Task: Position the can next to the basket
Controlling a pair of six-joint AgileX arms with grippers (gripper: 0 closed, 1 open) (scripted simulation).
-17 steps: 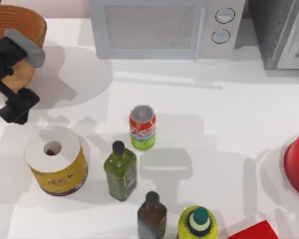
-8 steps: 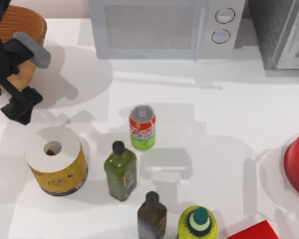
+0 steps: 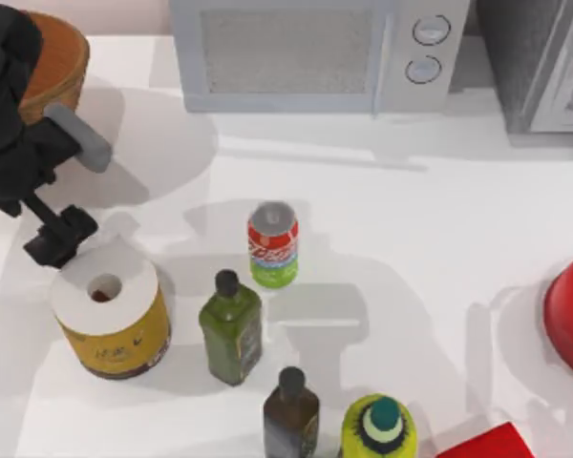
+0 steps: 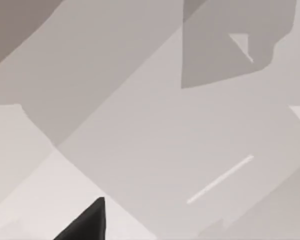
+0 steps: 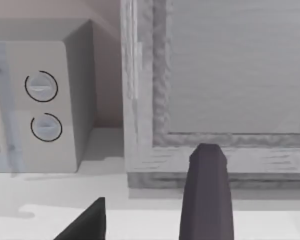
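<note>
Centrally can [image 3: 272,245], left end effector [image 3: 60,238] well apart

My left arm reaches in from the table's left edge, its tool [image 3: 61,239] hanging low.

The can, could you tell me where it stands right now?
In the top view the can stands upright near the table's middle, just beyond the green bottle, far from the basket.

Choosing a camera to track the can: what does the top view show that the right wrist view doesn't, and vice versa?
Top view: can, basket, left claw by the yellow tub, bottles. Right wrist view: the microwave's side wall, close up. Both: microwave dials and the grey box beside them.
</note>
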